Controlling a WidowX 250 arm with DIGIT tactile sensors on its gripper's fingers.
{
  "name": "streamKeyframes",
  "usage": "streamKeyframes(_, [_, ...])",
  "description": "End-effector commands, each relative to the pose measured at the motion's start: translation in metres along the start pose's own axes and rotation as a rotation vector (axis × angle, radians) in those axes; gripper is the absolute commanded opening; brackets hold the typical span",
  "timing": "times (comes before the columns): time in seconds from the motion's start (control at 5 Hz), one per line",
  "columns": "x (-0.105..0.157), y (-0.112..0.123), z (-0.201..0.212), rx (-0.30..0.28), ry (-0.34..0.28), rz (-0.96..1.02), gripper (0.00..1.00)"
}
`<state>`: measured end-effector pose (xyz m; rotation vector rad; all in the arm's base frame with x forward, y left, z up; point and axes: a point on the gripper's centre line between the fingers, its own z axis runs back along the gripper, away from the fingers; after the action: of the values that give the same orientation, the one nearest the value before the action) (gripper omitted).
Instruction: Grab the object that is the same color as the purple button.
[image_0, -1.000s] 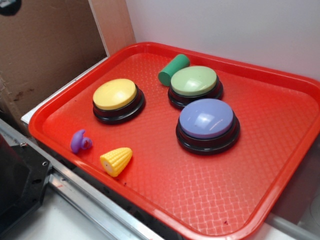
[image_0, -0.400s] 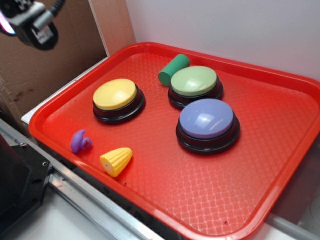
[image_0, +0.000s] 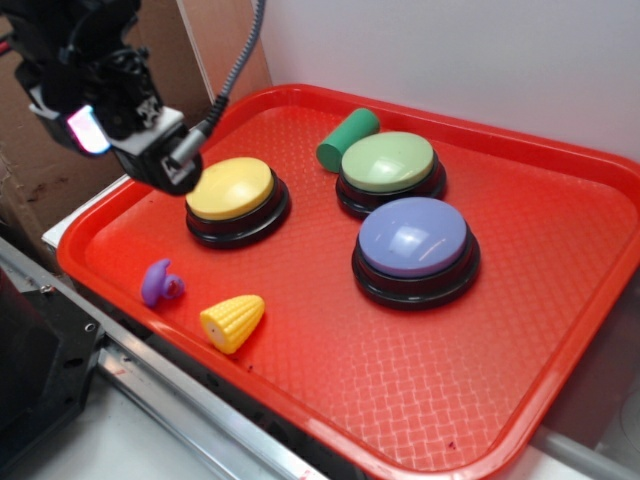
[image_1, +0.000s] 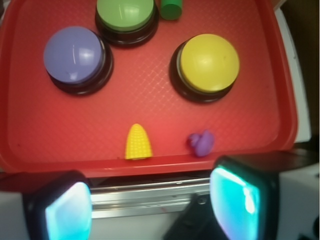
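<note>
Gripper (image_1: 150, 200) fingers stand wide apart with nothing between them, hovering above the tray's (image_0: 520, 440) near-left edge. We see the purple toy (image_1: 201, 143) on the tray just inside that rim, beside the corn (image_1: 138, 142), ahead of and below our gripper, nearer its right finger.

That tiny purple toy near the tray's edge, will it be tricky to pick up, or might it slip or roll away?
The purple toy looks like hard, glossy plastic, so probably stiff and light, perhaps slippery. Its rounded, curled shape may let it rock or skid on the red tray if nudged. The gripper looks open, not yet touching it.
</note>
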<state>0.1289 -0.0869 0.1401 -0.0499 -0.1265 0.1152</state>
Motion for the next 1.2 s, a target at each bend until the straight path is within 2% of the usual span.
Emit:
streamKeyframes(0.0, [-0.004,-0.008,-0.066,0.022,0.05,0.125,1.0])
streamKeyframes(0.2, [-0.007,-0.016,-0.088,0.039,0.052,0.103,1.0])
streamKeyframes(0.6, [0.003,-0.006,-0.119,0.107,0.021,0.175,1.0])
streamKeyframes(0.8, [0.011,0.0,-0.127,0.111,0.027,0.185,1.0])
streamKeyframes(1.0, [0.024,0.008,-0.135,0.105,0.053,0.218,0.0])
